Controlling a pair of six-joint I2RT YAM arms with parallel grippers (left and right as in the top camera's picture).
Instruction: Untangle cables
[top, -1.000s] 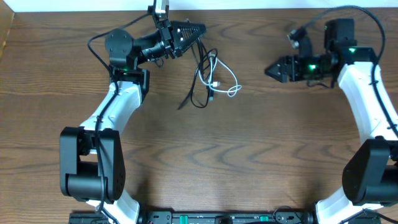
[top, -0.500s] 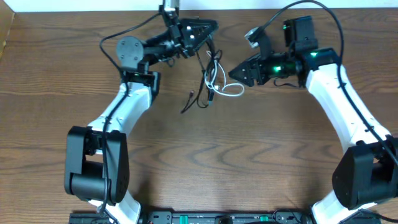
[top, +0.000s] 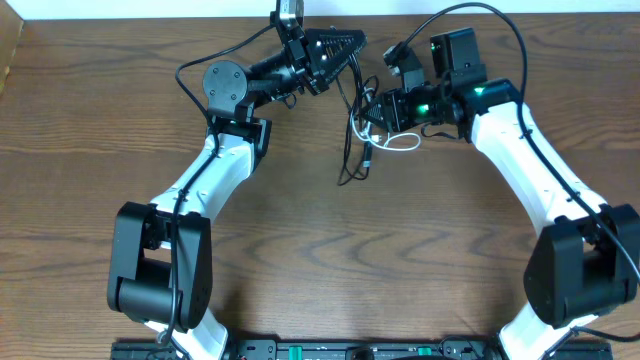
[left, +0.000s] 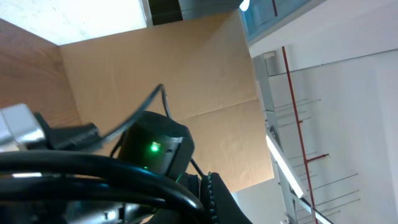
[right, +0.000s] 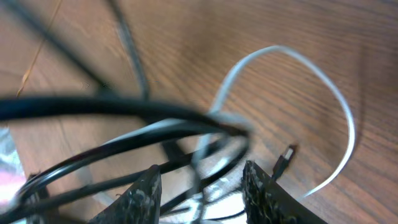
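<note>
Seen from overhead, my left gripper (top: 353, 42) is raised near the table's back edge, shut, with the black cable (top: 350, 165) running down from its tip to the table. The white cable (top: 402, 146) loops through the black one just right of it. My right gripper (top: 369, 110) has reached into this bundle from the right. In the right wrist view, my right gripper (right: 200, 173) is open, with strands of the black cable (right: 93, 106) and the white cable (right: 314, 65) between its jaws. A small black plug (right: 285, 158) lies by the right finger. The left wrist view points upward, showing the cardboard sheet and the room beyond.
The wooden table (top: 320, 260) stretches toward the front. Its back edge meets a white wall just behind both grippers. A cardboard sheet (top: 10, 50) stands at the far left. Thick black arm wires (top: 470, 15) arch over the right arm.
My left gripper has moved right along the back edge, dragging the cable bundle with it. My right gripper has swung left into the bundle and narrowed its jaws.
</note>
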